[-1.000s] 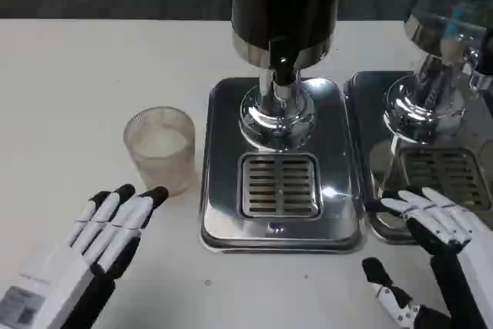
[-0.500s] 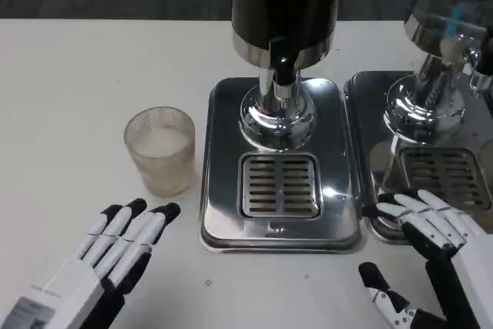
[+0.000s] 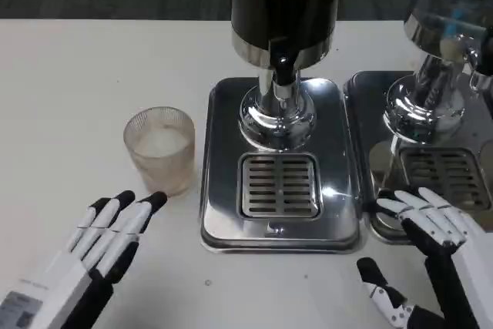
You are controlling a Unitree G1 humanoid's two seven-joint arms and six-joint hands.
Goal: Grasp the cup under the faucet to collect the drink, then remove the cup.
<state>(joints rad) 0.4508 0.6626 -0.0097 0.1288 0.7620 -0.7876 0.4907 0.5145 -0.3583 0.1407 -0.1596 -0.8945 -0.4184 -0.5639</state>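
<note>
A clear, frosted plastic cup (image 3: 161, 149) stands upright on the white table, left of the drink dispenser's steel drip tray (image 3: 280, 166). The black faucet (image 3: 283, 68) hangs over the tray's slotted grate (image 3: 280, 184), and nothing stands under it. My left hand (image 3: 104, 241) lies low at the front left, fingers apart and pointing up toward the cup, its fingertips just short of the cup's base. My right hand (image 3: 425, 243) is at the front right, fingers spread, holding nothing, beside the tray's right front corner.
A second dispenser (image 3: 451, 28) with its own drip tray (image 3: 431, 163) stands at the right, close to my right hand. The dark tank (image 3: 286, 1) of the first dispenser rises over the tray. Bare white table (image 3: 77, 82) stretches to the left and back of the cup.
My left hand shifted right and back half a second ago, then returned left and slightly forward, ending near the cup's base. The right hand barely moved. The cup stayed put.
</note>
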